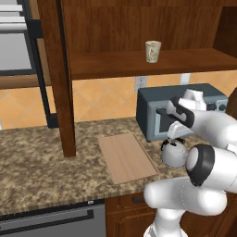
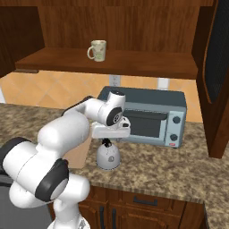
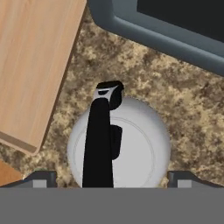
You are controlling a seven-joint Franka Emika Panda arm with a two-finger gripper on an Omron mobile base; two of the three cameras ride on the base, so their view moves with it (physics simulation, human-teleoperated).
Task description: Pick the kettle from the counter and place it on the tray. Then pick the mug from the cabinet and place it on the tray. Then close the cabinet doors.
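Note:
The silver-grey kettle with a black top handle stands on the granite counter, just right of the light wooden tray. My gripper hangs open directly above the kettle, pointing down. Its fingertips are above the kettle body, holding nothing. The cream mug sits on the shelf of the open cabinet. The cabinet doors stand swung open.
A blue-grey toaster oven stands close behind the kettle against the tiled wall. An open cabinet door hangs low over the counter at the left of the tray. Lower wooden drawers run beneath the counter.

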